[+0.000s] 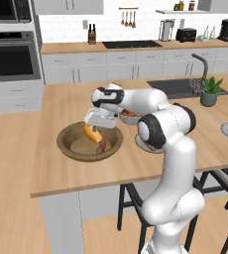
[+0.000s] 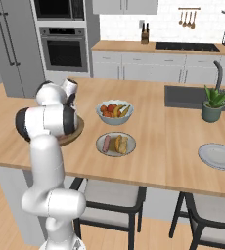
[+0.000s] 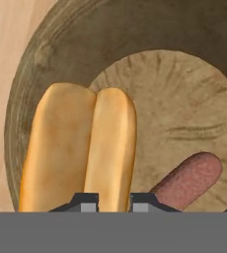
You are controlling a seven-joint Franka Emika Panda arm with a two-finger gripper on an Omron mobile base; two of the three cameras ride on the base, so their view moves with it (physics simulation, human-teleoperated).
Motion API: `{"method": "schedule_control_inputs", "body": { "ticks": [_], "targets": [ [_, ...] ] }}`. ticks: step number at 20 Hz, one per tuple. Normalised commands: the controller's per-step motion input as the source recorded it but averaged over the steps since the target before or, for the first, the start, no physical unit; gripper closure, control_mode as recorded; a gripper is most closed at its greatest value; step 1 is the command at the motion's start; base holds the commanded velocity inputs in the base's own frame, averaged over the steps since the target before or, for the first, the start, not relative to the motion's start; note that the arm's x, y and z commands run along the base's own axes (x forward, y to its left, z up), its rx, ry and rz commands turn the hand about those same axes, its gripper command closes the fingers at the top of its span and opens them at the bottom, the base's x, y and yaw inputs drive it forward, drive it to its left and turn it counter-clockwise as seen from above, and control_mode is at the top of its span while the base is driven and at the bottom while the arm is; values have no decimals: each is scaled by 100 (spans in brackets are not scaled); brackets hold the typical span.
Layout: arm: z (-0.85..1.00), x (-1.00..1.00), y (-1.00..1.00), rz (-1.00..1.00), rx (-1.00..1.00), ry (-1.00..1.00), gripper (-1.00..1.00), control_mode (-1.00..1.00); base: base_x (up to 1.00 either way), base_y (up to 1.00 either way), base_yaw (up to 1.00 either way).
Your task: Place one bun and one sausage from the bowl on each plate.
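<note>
The pincer (image 1: 94,133) hangs over the brown wooden bowl (image 1: 66,136), its jaws drawn narrow onto a split golden bun (image 1: 92,133) — the hand view shows the two dark tips pressed to one lobe of the bun (image 3: 81,148) at its near end. From the left base view the bun looks tilted and lifted off the bowl's floor, though how clear of it I cannot tell. A reddish-brown sausage (image 3: 189,180) lies on the bowl's floor just beside the bun, apart from the fingers.

The bowl sits toward the left end of the counter (image 2: 153,141), close to its near edge. Beside it toward the middle of the counter, one pale plate (image 2: 116,152) carries a sausage and a bun side by side. Behind that plate stands a small pale bowl of fruit (image 2: 114,112). The second plate (image 2: 218,156) lies bare at the counter's right end, near the front edge — well apart from the first. A potted plant (image 2: 213,105) stands further back, beside the sink (image 2: 183,95).
</note>
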Motion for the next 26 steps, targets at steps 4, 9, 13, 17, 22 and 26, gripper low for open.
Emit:
{"method": "schedule_control_inputs", "body": {
  "ticks": [4, 9, 13, 17, 22, 26],
  "targets": [
    [23, -6, -6, -16, -19, 0, 100, -100, 0, 0, 0],
    [14, -12, -13, -14, -20, 0, 100, -100, 0, 0, 0],
    [36, -15, -7, -14, -19, 0, 100, -100, 0, 0, 0],
    [60, -36, -23, -4, -11, 7, 100, -100, 0, 0, 0],
    [29, -50, -65, 3, -5, 6, 100, -100, 0, 0, 0],
    [5, -67, -83, 14, 0, 0, 100, -100, 0, 0, 0]
  ]
}}
